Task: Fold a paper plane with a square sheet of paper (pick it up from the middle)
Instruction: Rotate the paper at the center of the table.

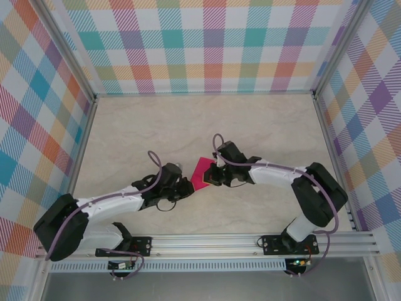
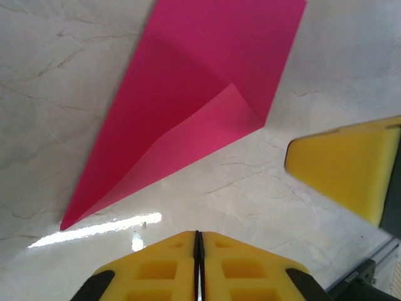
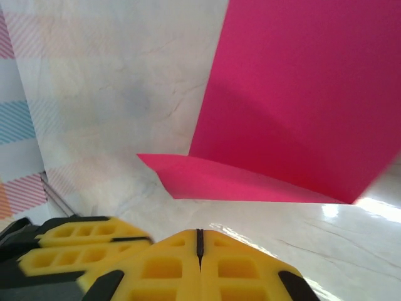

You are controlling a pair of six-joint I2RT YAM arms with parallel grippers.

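The square sheet of paper (image 1: 202, 174) is magenta-pink and lies on the table between the two arms. It is folded, with a long pointed end. In the left wrist view the paper (image 2: 188, 94) has a corner flap folded over it. In the right wrist view the paper (image 3: 301, 94) has one flap raised off the table. My left gripper (image 2: 198, 235) is shut and empty, just short of the paper's near edge. My right gripper (image 3: 200, 233) is shut and empty too, with bare table between it and the paper. Both point at each other across the paper, left gripper (image 1: 187, 186) and right gripper (image 1: 215, 177).
The beige marbled tabletop (image 1: 156, 132) is enclosed by plaid walls (image 1: 207, 44) at the back and both sides. An aluminium rail (image 1: 207, 241) runs along the near edge by the arm bases. The right gripper's yellow finger (image 2: 344, 166) sits close on the left wrist view's right.
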